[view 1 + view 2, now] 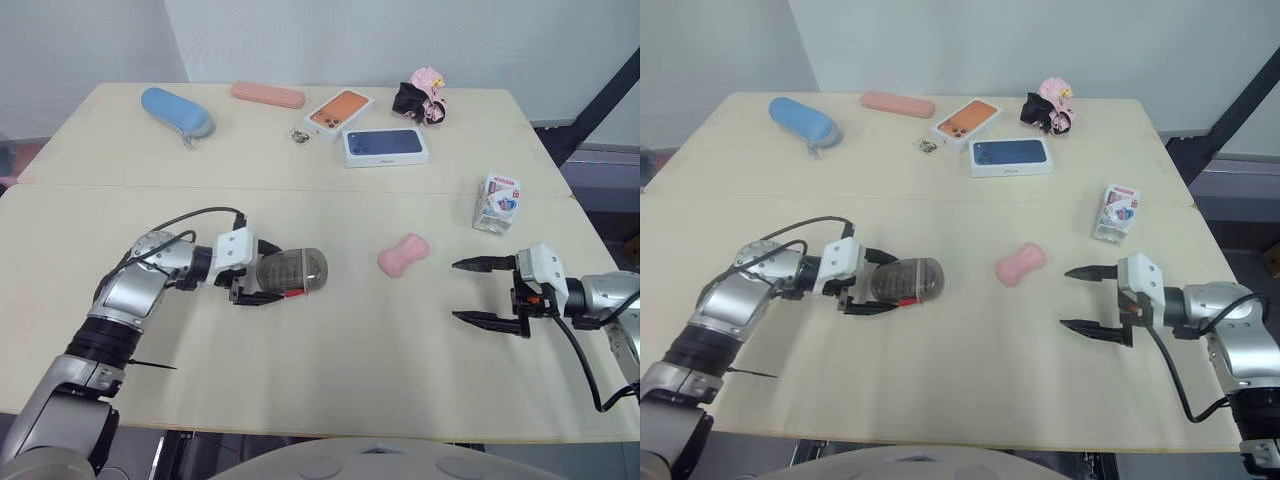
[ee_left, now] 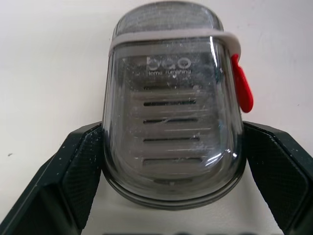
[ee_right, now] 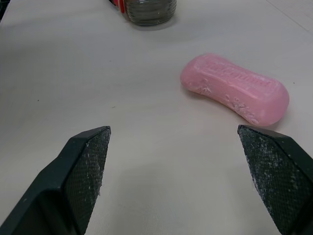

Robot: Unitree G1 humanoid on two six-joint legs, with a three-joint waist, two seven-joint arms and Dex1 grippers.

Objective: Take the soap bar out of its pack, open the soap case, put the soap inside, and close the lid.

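Note:
A smoky see-through soap case (image 1: 297, 270) with a grey band and a red tab lies on its side on the table, left of centre, lid closed. My left gripper (image 1: 276, 274) is shut on the soap case, and in the left wrist view its fingers (image 2: 73, 181) press both sides of the case (image 2: 173, 122). The bare pink soap bar (image 1: 403, 256) lies on the table in the middle, apart from both grippers. To the soap's right, my right gripper (image 1: 457, 291) stands open and holds nothing, pointing toward the soap (image 3: 234, 88). The white soap pack (image 1: 497, 203) stands behind the right gripper.
At the back of the table lie a blue glasses case (image 1: 176, 111), a pink case (image 1: 267, 95), an orange phone box (image 1: 338, 112), a blue phone box (image 1: 385, 146), a pink and black toy (image 1: 423, 97) and a small metal item (image 1: 297, 135).

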